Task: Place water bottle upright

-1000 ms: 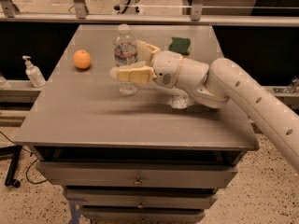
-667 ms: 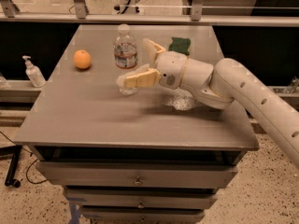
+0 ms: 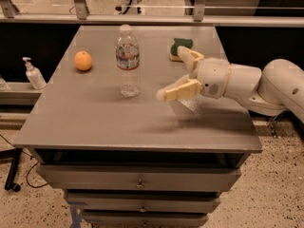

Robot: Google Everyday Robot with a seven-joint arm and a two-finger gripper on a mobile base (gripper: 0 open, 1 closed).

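Desk [image 3: 95, 115]: top holds four items. Arm [image 3: 280, 82] comes in over the right edge and is cut off by the frame there. Gripper [image 3: 171, 73] hovers over the right half with its fingers spread wide, gripping nothing. Water bottle [image 3: 127, 61] stands upright mid-desk, slightly left of centre, just clear of the lower finger. Orange [image 3: 83, 61] sits near the left edge. Sponge [image 3: 180, 43] lies toward the back right corner, partly hidden behind the upper finger.

Risk: any leftward swing would clip the bottle; it's tall and looks light, so it would likely tip. Fill level is hard to read.
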